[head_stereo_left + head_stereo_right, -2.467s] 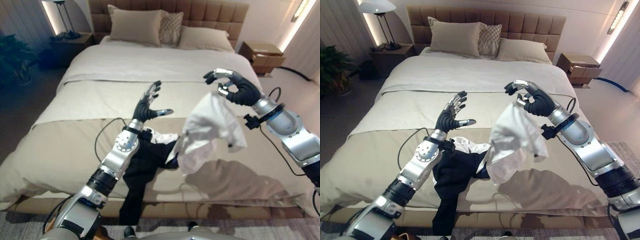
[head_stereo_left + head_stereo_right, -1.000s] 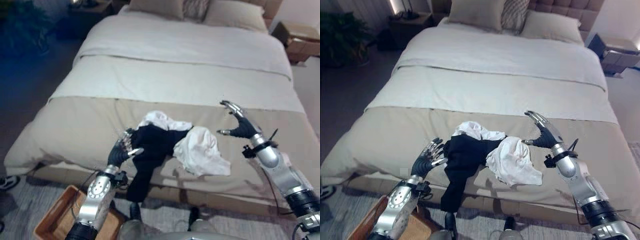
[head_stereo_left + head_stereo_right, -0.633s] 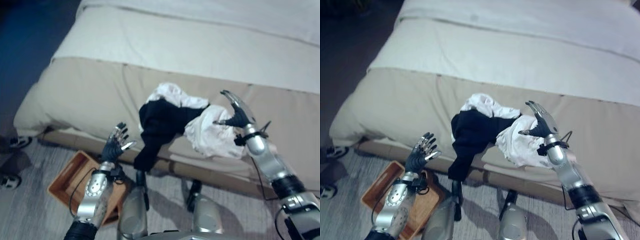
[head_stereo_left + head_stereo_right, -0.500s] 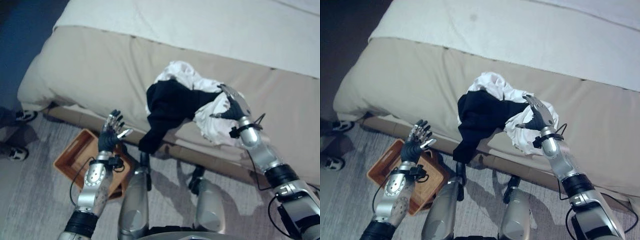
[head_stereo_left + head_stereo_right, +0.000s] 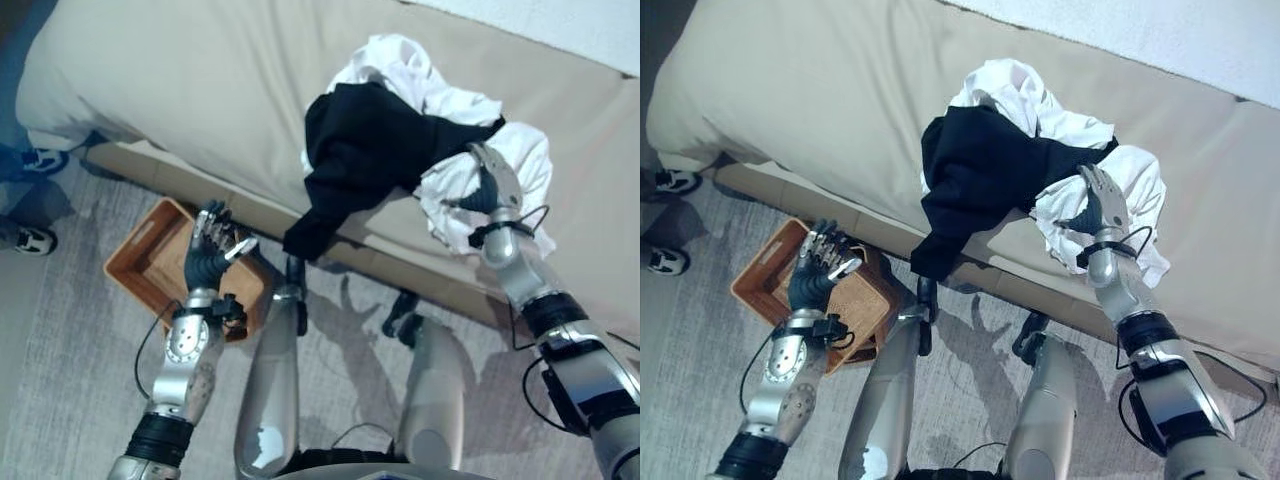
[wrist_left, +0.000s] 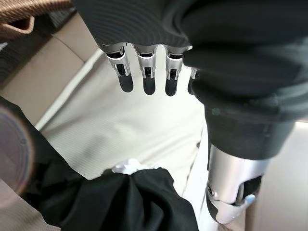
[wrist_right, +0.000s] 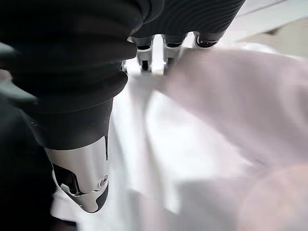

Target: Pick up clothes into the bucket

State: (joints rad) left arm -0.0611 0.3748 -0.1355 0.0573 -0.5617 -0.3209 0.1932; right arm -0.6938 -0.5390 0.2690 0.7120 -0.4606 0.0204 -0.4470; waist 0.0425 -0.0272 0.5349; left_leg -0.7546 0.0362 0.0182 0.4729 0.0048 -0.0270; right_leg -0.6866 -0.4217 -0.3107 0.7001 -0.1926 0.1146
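A black garment [image 5: 375, 150] hangs over the bed's near edge, one end dangling toward the floor. A white garment [image 5: 395, 60] lies behind it, and a crumpled white cloth [image 5: 520, 165] lies to its right. My right hand [image 5: 488, 190] rests open on that white cloth, its straight fingers [image 7: 144, 55] pressed against the fabric. On the floor at lower left stands an orange-brown basket [image 5: 135, 250]. My left hand [image 5: 210, 255] hovers open over it, holding nothing; its wrist view looks past the fingers [image 6: 144, 72] to the black garment [image 6: 125, 202].
The beige bed [image 5: 180, 80] fills the upper part of the eye views, with its base board above grey carpet [image 5: 70, 380]. A person's shoes [image 5: 35, 240] show at the left edge, near the basket.
The camera has tipped down toward the bed's edge and the floor. My right hand let go of the white cloth it held up and now rests on it. My left hand dropped to the basket.
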